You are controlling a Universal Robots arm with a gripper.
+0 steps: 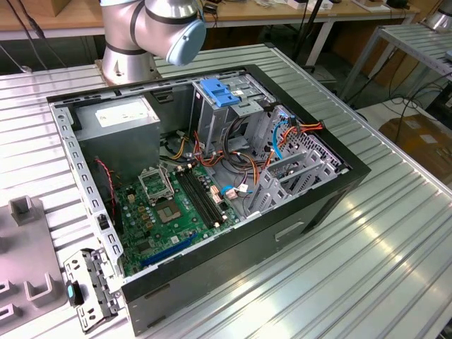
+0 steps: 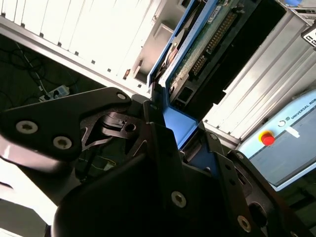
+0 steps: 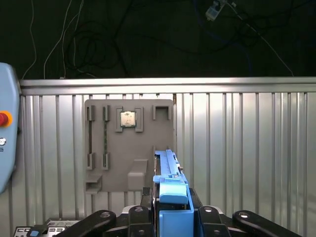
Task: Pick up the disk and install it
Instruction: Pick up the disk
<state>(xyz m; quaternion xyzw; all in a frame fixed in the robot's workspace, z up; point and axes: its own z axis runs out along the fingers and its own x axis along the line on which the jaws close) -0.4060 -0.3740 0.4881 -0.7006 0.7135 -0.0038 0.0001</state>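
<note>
In both wrist views my gripper (image 3: 171, 213) is shut on the disk (image 2: 207, 37). Its black fingers (image 2: 160, 143) clamp the bright blue plastic bracket (image 3: 170, 185) from both sides. The second wrist view shows the disk's green circuit-board face and its connector row, standing out past the fingers. In the first wrist view the disk is seen edge-on, held above the ribbed metal table (image 3: 247, 148). In the exterior view the open computer case (image 1: 282, 233) lies on its side, with a metal drive cage (image 1: 233, 106) topped by a blue latch piece (image 1: 220, 92).
The arm's base and elbow (image 1: 152, 28) stand behind the case. Inside are the motherboard (image 1: 176, 205), a grey power-supply box (image 1: 116, 116) and loose cables (image 1: 282, 138). A grey fixture plate (image 3: 113, 163) carrying a processor chip (image 3: 128, 118) lies on the table. A pendant with a red button (image 2: 267, 138) sits nearby.
</note>
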